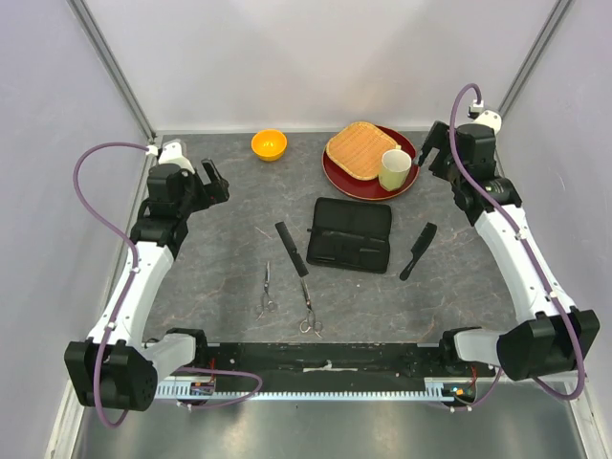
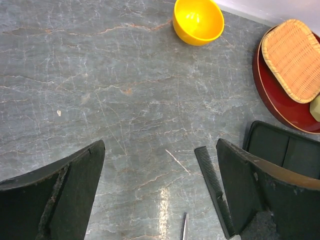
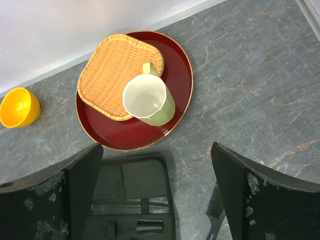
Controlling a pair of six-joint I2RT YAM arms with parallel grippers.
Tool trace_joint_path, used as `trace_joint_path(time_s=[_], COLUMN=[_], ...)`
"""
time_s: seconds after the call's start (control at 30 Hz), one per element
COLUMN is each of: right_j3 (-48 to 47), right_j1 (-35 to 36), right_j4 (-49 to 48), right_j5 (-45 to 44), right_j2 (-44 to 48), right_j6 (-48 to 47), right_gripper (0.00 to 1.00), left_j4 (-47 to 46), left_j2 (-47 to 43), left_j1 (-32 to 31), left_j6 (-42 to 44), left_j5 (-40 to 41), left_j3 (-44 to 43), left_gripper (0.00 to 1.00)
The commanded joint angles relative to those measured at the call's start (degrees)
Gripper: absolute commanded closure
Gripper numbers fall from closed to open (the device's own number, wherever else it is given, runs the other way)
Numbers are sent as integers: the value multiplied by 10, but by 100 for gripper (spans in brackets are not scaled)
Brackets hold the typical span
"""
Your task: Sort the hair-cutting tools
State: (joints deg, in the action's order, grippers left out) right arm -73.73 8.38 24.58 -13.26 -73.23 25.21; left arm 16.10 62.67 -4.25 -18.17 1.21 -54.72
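Top external: long comb (image 1: pixel 292 249) lies beside black case (image 1: pixel 350 234).

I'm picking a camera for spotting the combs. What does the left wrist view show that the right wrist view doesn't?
Only left wrist: the long straight black comb and a silver scissor tip. Only right wrist: the shorter black handled comb, cut off at the bottom edge. Both: the small yellow bowl, the round red plate carrying the woven tan tray, and the black fabric zip case.
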Motion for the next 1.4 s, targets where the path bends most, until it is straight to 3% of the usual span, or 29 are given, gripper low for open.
trace_joint_path(time_s=[0.0,0.23,0.4,0.8,1.07,1.33,1.37], right_j3=[-12,-20,-12,82,186,241,248], right_j1=[-1,-1,-1,-1,2,9,11], right_j4=[4,12,44,187,166,154,150], right_j5=[-19,28,38,-53,-28,-16,-10], right_j2=[-11,-16,-23,-24,-13,-8,-10], right_j6=[22,24,41,123,150,150,150], right_gripper=[2,2,2,5,9,11,14], left_j4=[-27,-19,-38,-62,-121,-149,-151], left_j2=[3,3,-15,67,113,139,140], left_j1=[-1,-1,-1,-1,-2,-6,-8], left_j6=[-24,-99,-60,-99,-116,-118,-119], left_j5=[17,71,56,-125,-228,-265,-267], left_j3=[-21,-10,20,21,28,29,31], left_gripper=[0,0,0,8,9,8,7])
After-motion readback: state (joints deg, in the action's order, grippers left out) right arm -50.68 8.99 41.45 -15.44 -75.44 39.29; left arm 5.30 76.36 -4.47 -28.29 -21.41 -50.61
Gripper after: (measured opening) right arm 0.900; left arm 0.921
